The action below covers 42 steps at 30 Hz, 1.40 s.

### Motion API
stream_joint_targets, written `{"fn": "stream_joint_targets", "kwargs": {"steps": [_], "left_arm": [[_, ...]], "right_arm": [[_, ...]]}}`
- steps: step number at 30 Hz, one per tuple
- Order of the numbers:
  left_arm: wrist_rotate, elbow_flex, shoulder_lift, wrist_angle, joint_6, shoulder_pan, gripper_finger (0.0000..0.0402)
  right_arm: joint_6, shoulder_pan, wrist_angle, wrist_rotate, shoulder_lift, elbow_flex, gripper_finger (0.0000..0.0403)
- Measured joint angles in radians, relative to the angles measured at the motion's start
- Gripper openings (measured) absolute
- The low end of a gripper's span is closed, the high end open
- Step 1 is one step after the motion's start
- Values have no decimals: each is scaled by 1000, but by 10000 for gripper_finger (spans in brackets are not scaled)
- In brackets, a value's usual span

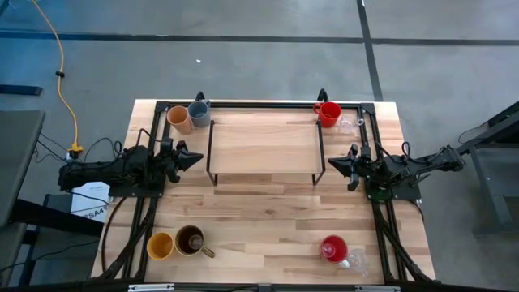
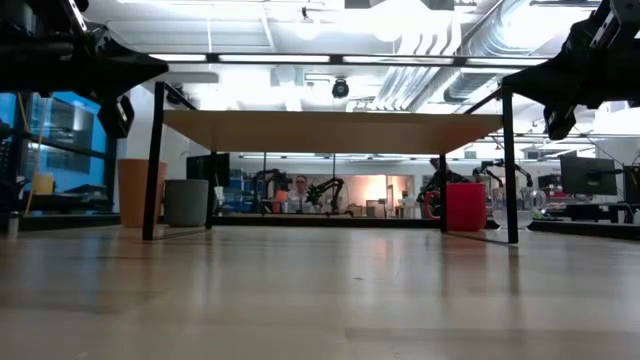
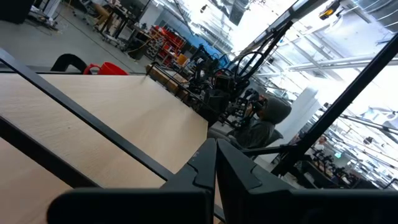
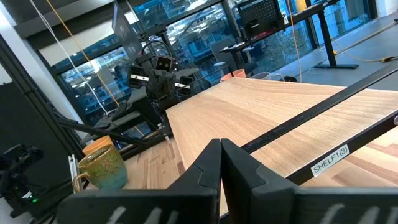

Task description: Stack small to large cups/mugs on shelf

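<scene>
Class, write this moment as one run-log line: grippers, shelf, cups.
left gripper: shut, empty, left of shelf | right gripper: shut, empty, right of shelf | shelf top: bare | cups: all on table, none stacked

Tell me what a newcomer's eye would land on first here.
The shelf stands bare in the middle of the table, with no cup on its plank. Cups sit in pairs at the corners: a peach tumbler and grey mug far left, a red cup far right, an orange cup and brown mug near left, another red cup near right. The left pincer and right pincer flank the shelf, both shut.
</scene>
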Motion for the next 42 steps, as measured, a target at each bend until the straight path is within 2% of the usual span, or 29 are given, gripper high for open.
{"fn": "stream_joint_targets", "kwargs": {"steps": [9,19,24,27,30,32,34,40,42], "left_arm": [[-4,0,0,5,0,0,1],[-120,0,0,133,-26,0,1],[-116,0,0,178,-75,0,0],[-99,0,0,277,-193,0,1],[-135,6,12,441,-258,0,1],[-154,52,48,487,-244,0,7],[-156,150,122,436,-186,0,25],[-153,568,419,52,74,0,105],[-150,693,500,-39,101,0,125]], "right_arm": [[0,0,0,0,0,0,0],[0,0,0,0,0,0,0],[0,0,0,0,0,0,0],[0,0,0,0,0,0,0],[0,0,0,0,0,0,0],[0,0,0,0,0,0,0],[0,0,0,0,0,0,0],[0,0,0,0,0,0,0],[0,0,0,0,0,0,0]]}}
